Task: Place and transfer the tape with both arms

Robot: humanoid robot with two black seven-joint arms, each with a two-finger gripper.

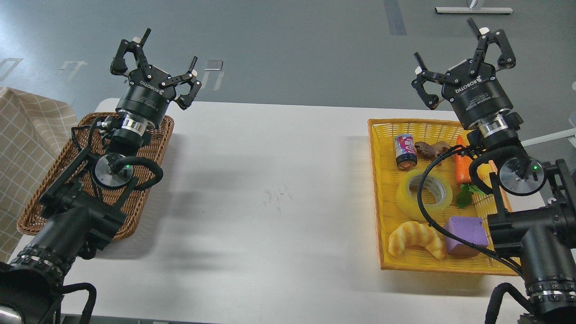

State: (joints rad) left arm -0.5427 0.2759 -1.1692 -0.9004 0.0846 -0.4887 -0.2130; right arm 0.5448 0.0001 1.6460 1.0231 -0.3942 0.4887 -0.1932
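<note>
The tape [424,193], a wide translucent yellow roll with a pale core, lies flat in the middle of the yellow basket [381,180] at the right of the table. A black cable of my right arm crosses in front of it. My right gripper [463,63] hangs open and empty above the basket's far edge, well beyond the tape. Over on the left, my left gripper [155,67] is open and empty too, raised above the far end of the brown wicker basket [31,216].
The yellow basket also holds a small can [405,152], a brown figure [431,149], a carrot [463,162], a croissant [416,238] and a purple block [464,235]. A checked cloth [22,148] hangs at the left. The white table [270,189] spans between the two baskets.
</note>
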